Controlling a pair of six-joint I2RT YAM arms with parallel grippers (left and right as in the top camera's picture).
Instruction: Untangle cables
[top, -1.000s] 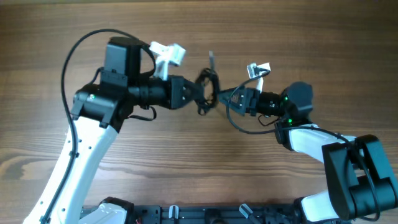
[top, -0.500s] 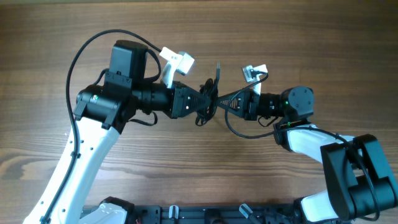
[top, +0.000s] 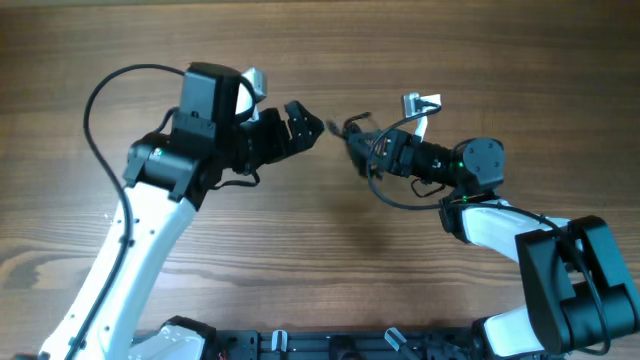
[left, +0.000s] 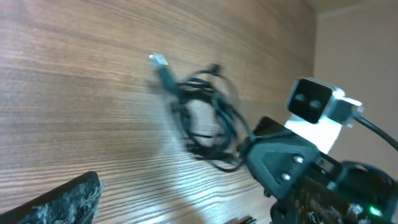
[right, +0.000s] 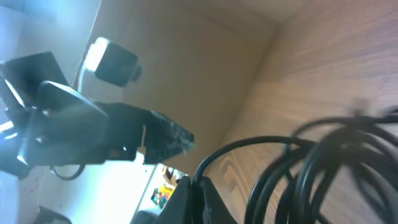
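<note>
The tangled black cables hang as a small bundle from my right gripper, which is shut on one strand; a loose loop sags below it. My left gripper stands open just left of the bundle, apart from it, with nothing between its fingers. In the left wrist view the cables show a clear plug end, and the right gripper holds them from the lower right. In the right wrist view the fingers pinch a black strand, with the coils to the right.
The wooden table lies under both arms. A white wrist camera sits above the right gripper. The left arm's own black cable arcs over the table's left side. A black rail runs along the front edge.
My left gripper has let go of the cables, opened wide and pulled back to the left. My right gripper closed on a strand and now holds the bundle alone.
</note>
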